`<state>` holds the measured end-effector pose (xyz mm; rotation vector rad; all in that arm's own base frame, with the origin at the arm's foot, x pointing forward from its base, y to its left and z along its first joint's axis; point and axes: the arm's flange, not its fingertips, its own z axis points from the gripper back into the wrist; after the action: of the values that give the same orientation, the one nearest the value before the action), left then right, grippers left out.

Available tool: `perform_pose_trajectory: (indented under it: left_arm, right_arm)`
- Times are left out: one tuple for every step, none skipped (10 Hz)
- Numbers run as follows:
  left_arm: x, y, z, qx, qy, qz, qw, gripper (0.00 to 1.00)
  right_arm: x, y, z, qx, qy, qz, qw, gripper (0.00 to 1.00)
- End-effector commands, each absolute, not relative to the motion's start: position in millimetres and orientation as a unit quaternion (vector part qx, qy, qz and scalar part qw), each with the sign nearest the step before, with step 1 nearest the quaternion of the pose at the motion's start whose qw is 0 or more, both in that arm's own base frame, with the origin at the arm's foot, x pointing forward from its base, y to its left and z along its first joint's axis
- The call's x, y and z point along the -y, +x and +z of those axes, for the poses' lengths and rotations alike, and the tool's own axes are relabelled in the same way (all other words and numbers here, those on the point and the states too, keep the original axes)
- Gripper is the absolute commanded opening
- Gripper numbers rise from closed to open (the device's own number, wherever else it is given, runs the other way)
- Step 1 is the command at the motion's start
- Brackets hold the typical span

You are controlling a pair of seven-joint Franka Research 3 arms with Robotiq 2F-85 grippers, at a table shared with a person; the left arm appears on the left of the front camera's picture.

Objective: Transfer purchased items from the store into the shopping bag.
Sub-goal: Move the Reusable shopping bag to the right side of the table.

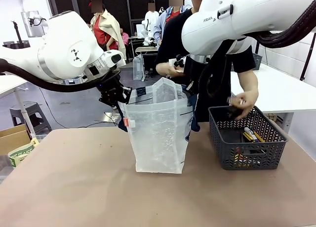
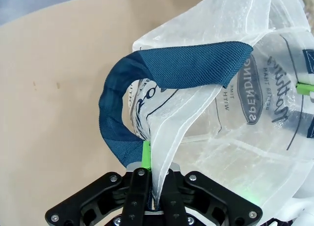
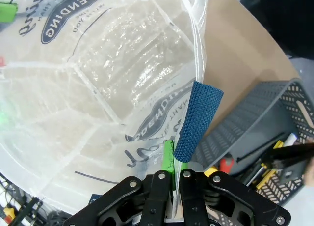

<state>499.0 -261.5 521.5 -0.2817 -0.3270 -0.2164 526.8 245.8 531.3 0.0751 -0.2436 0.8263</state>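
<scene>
The shopping bag [image 1: 158, 133], translucent white with dark print and navy handles, stands upright mid-table with its mouth held wide. My left gripper [image 1: 118, 96] is shut on the bag's left rim. In the left wrist view its fingertips [image 2: 156, 163] pinch the plastic beside the navy handle [image 2: 162, 71]. My right gripper [image 1: 191, 85] is shut on the bag's right rim. Seen from the right wrist, it [image 3: 175, 162] clamps the plastic at the base of the other handle [image 3: 196, 118]. Items such as pens [image 1: 252, 134] lie in the dark grey basket [image 1: 247, 153] to the right.
A person stands behind the bag, one hand [image 1: 243, 101] reaching into the basket on a dark item [image 3: 289, 155] and the other hand [image 1: 168, 69] held above the bag's mouth. A cardboard box [image 1: 12, 138] sits off the table's left edge.
</scene>
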Motion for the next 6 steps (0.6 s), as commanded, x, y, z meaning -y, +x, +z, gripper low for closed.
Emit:
perform_pose_trajectory:
  left_arm:
    - [263.2, 500.6, 514.2, 0.170, -0.135, -0.149, 0.965, 0.00]
    - [264.3, 501.0, 512.1, 0.168, -0.134, -0.161, 0.963, 0.00]
    - [263.8, 501.1, 512.3, 0.169, -0.138, -0.164, 0.962, 0.00]
    - [263.8, 501.3, 511.6, 0.173, -0.140, -0.177, 0.959, 0.00]
    - [262.9, 500.3, 510.9, 0.178, -0.141, -0.198, 0.954, 0.00]
    - [261.1, 500.3, 511.2, 0.185, -0.144, -0.214, 0.948, 0.00]
  right_arm:
    - [-245.8, 527.8, 531.6, 0.116, 0.035, 0.399, 0.909, 0.00]
    - [-245.8, 527.8, 531.6, 0.116, 0.035, 0.399, 0.909, 0.00]
    - [-245.8, 527.8, 531.6, 0.116, 0.035, 0.399, 0.909, 0.00]
    - [-245.8, 527.8, 531.6, 0.116, 0.035, 0.399, 0.909, 0.00]
    - [-245.8, 527.8, 531.6, 0.116, 0.035, 0.399, 0.909, 0.00]
    - [-245.8, 527.8, 531.6, 0.116, 0.035, 0.399, 0.909, 0.00]
